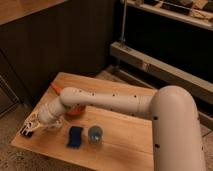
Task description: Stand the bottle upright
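Note:
My gripper (30, 126) is well above the left corner of the wooden table (125, 131), at the end of the white arm that reaches in from the right. I cannot pick out the bottle with certainty. A small pale shape (55, 125) shows just under the wrist, close to the gripper, and I cannot tell what it is or whether it is held.
A flat dark-blue sponge (75, 136) lies right of the gripper, with a round blue-grey cup (95, 133) beside it. An orange object (75, 112) sits partly hidden behind the forearm. The table's left and front edges are close to the gripper. Dark shelving stands behind.

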Available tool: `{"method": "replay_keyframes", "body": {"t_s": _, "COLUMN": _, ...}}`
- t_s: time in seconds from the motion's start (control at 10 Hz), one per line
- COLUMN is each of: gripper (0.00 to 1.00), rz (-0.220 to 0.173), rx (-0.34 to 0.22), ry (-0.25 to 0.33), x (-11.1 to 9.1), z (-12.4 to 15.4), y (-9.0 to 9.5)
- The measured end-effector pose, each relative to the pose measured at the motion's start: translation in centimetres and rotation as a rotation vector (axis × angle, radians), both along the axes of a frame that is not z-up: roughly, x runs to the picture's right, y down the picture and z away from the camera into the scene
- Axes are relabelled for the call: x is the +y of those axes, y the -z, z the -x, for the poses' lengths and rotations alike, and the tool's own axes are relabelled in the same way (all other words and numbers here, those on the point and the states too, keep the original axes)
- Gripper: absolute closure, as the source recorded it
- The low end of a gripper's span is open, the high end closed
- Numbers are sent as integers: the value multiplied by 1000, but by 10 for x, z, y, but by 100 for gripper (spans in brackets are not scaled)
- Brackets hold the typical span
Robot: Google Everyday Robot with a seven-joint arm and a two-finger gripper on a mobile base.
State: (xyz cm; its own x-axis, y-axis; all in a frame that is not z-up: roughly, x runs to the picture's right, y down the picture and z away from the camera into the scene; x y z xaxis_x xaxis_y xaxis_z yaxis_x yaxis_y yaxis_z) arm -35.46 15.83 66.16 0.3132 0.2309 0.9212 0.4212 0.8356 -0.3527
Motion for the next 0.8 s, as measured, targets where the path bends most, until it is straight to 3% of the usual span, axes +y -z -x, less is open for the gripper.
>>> {"method": "replay_keyframes", "body": {"t_s": 0.8, "gripper": 76, "rz": 23, "rx": -26, "ry": -68, "x": -13, "z": -11, "y": 2}}
